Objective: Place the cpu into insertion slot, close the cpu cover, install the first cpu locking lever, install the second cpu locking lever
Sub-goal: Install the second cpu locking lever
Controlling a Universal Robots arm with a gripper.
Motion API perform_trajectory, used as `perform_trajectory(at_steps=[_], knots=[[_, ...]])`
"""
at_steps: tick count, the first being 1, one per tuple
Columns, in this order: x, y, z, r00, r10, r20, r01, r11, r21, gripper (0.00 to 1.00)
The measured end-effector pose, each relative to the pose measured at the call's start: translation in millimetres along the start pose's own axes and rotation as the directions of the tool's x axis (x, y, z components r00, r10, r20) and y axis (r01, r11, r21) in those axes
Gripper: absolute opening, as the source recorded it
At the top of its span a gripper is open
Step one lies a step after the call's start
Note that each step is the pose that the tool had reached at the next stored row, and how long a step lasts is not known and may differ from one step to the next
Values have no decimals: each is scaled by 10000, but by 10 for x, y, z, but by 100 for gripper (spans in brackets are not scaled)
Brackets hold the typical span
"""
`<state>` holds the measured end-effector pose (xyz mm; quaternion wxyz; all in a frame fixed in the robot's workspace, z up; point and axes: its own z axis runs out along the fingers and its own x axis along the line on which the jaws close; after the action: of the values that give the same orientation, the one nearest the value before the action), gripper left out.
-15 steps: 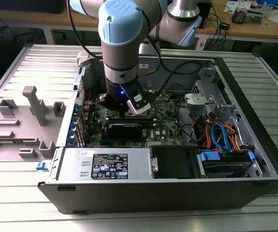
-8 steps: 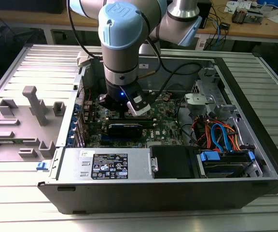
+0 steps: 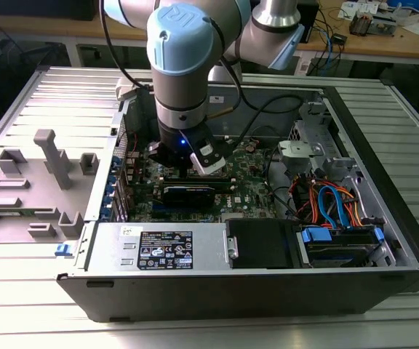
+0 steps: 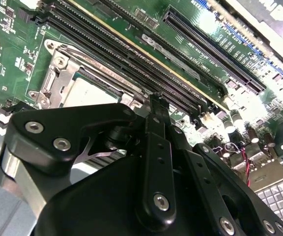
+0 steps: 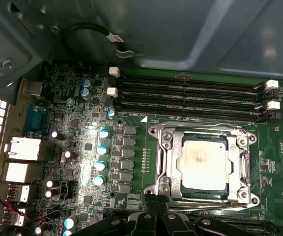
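Hand (image 5: 154, 209) just beside cpu (image 5: 204, 164)

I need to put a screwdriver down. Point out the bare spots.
The ribbed grey metal table in front of the black computer case is bare. Inside, the green circuit board is crowded under the gripper, cables beside it.

An open computer case (image 3: 384, 182) lies on a ribbed metal desk (image 3: 42, 320). Inside it, a silver-grey power supply box (image 3: 162, 249) with a black label sits along the near wall, with orange and blue cables (image 3: 333, 200) beside a drive bay toward the exterior view's right. A grey plastic fixture (image 3: 49, 156) stands near the desk's left edge. Long black memory slots (image 5: 190, 98) cross the green circuit board (image 5: 279, 147).
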<state>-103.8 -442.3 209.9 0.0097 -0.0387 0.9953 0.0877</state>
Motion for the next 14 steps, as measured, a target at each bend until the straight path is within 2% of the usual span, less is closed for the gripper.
perform_trajectory(at_steps=[5,10,14], knots=[[2,0,10,10000,2,4,-2,10000,-37,11],[5,-4,25,10000,1,10,-1,9999,-111,11],[13,-5,32,10000,2,9,-2,9999,-119,11]])
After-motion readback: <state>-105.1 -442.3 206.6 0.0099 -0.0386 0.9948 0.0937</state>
